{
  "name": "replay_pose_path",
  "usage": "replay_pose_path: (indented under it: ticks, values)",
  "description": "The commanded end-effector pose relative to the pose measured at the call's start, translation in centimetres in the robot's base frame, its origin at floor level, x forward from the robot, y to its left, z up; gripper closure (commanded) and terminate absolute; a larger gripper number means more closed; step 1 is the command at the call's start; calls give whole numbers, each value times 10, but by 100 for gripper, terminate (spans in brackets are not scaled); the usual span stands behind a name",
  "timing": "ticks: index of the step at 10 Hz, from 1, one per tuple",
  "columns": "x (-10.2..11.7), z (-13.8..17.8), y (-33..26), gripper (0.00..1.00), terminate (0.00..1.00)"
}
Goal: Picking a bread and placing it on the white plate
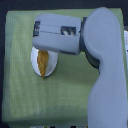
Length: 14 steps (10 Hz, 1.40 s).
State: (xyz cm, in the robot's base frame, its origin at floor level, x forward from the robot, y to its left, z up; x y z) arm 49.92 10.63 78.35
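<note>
Gripper fingers were hidden beneath the grey arm, which reached across the green cloth from the exterior view's right, so whether they were parted or closed could not be told. Under the arm's end the bread lay on the white plate, toward the cloth's far left part.

bread: golden-brown, lying on plate | white plate: round, partly hidden
</note>
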Motion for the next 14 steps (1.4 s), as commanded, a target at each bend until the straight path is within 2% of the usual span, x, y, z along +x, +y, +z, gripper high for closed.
replay_pose_path:
  ticks: [1, 2, 4, 12, 14]
  values:
    - [2, -10, -9, 100, 0]
    - [-4, -11, -3, 0, 0]
    - [-6, -12, 0, 0, 0]
    - [11, -2, -12, 0, 0]
    - [18, 15, -12, 0, 0]
